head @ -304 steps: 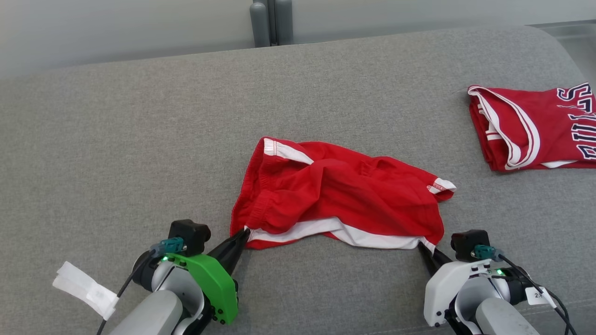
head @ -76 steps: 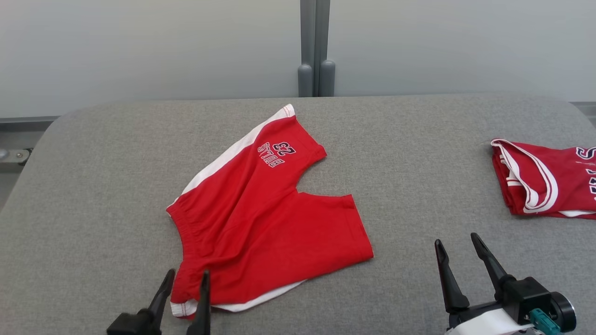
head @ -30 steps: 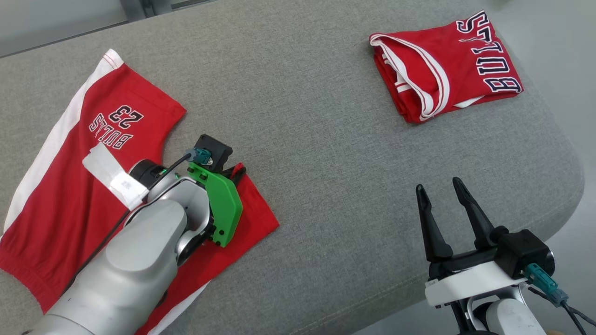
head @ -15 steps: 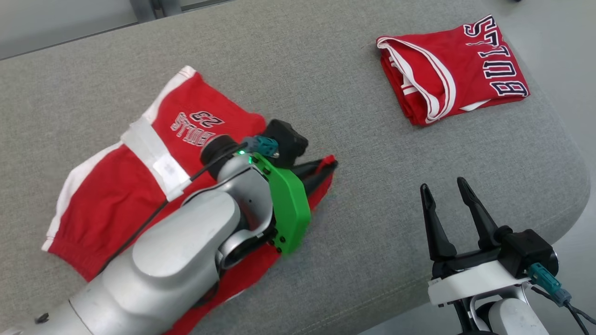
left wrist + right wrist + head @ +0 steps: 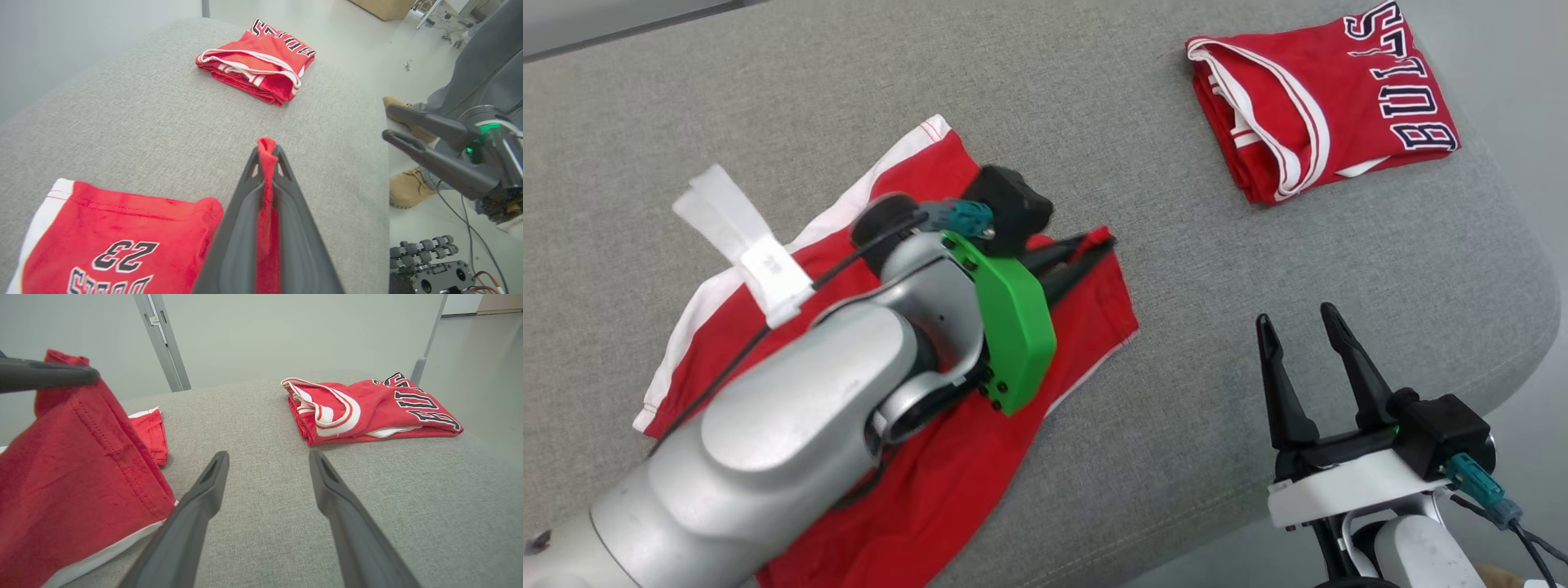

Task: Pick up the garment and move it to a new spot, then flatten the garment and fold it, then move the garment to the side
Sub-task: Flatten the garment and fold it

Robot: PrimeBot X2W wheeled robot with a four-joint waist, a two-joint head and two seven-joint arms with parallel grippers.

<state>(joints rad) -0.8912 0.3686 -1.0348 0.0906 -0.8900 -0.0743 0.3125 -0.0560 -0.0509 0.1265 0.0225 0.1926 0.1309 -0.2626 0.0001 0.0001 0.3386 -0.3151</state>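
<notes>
**Shorts hem held over grey work surface.** A grey fabric-covered surface [image 5: 1176, 245] with a rounded edge is seen from the head camera. In the right wrist view it is backed by a pale wall [image 5: 286, 335] and a grey metal post [image 5: 161, 339]. A pale floor [image 5: 367, 36] is shown beyond the surface's edge in the left wrist view, where a person's tan boots [image 5: 408, 190] and a grey trouser leg [image 5: 486, 69] are seen at 3 o'clock.

A folded red jersey [image 5: 1331, 106] with white trim and dark lettering is laid at 1 o'clock in the head view, well apart from the rest. The red shorts [image 5: 1086, 318] are spread from the centre down to 7 o'clock and are partly covered by the left arm [image 5: 792, 433].

The left gripper [image 5: 1094, 245] is pressed together on a hem of the shorts near the centre, with a fold of red cloth pinched between its dark fingers [image 5: 298, 228]. In the right wrist view the held cloth is seen lifted off the surface and hanging down to it. The other leg, marked "23" and edged with a white stripe, is seen lying flat at 8 o'clock in the left wrist view.

The right gripper [image 5: 1294, 317] is held at 5 o'clock in the head view, at the surface's edge. Its fingers are spread apart, clear of both garments.
</notes>
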